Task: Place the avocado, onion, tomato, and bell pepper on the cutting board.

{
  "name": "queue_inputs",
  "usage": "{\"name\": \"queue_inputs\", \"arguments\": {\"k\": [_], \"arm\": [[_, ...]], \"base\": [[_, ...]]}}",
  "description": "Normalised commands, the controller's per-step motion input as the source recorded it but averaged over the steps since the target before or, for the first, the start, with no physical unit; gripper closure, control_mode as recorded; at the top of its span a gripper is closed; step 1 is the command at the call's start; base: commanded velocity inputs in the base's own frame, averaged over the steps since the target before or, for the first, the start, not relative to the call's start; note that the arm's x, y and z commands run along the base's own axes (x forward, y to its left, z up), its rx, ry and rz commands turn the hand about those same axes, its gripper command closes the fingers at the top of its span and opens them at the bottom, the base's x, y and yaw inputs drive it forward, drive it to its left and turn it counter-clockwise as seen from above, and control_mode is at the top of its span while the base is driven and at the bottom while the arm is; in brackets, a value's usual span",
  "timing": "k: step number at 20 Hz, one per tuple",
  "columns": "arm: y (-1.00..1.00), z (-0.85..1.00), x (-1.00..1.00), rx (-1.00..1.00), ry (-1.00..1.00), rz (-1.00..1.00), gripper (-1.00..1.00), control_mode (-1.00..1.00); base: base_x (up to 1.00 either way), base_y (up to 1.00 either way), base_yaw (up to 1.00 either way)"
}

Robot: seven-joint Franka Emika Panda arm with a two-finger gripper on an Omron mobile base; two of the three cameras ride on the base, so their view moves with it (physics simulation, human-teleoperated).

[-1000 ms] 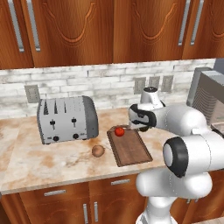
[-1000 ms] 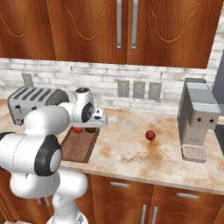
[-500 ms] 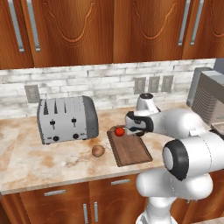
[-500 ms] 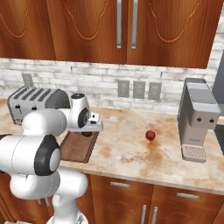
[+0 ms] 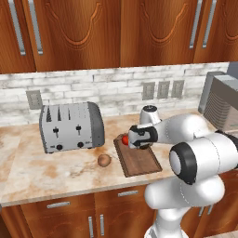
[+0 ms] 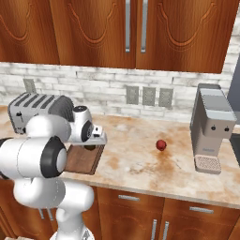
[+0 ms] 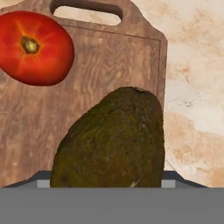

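- Hand view: the avocado [image 7: 114, 141] sits right at the claw, low over the cutting board [image 7: 100, 70]. The fingertips themselves are hidden, so I cannot tell for sure whether the claw grips it.
- On the same board, a red tomato [image 7: 34, 47] rests near the end with the handle loop, apart from the avocado.
- Left base view: the claw [image 5: 141, 144] hangs over the far part of the cutting board [image 5: 139, 162], just beside the tomato [image 5: 125, 139].
- The onion [image 5: 104, 160] lies on the marbled bench [image 5: 56, 172], just left of the board and in front of the toaster [image 5: 70, 125].
- Right base view: a small red fruit [image 6: 161, 145] lies on the bench between the arm and the coffee machine [image 6: 212, 127], well apart from the cutting board [image 6: 83, 161].
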Motion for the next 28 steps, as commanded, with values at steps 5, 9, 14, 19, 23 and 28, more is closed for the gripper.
{"name": "queue_inputs", "arguments": {"k": [5,9,14,19,23,28], "arm": [[0.03,-0.13,0.21,0.00,0.00,0.00,1.00,-1.00],[0.00,-0.09,0.33,0.00,0.00,0.00,1.00,-1.00],[0.01,-0.15,0.19,0.00,0.00,0.00,1.00,-1.00],[0.02,-0.22,0.06,0.00,0.00,0.00,1.00,-1.00],[0.02,-0.23,0.00,-0.01,0.00,0.00,1.00,-1.00],[0.03,-0.34,0.00,-0.02,0.00,0.00,1.00,-1.00]], "base": [[0.00,0.00,0.00],[0.00,0.00,0.00],[0.00,0.00,0.00],[0.00,0.00,0.00],[0.00,0.00,0.00],[0.00,0.00,0.00]]}}
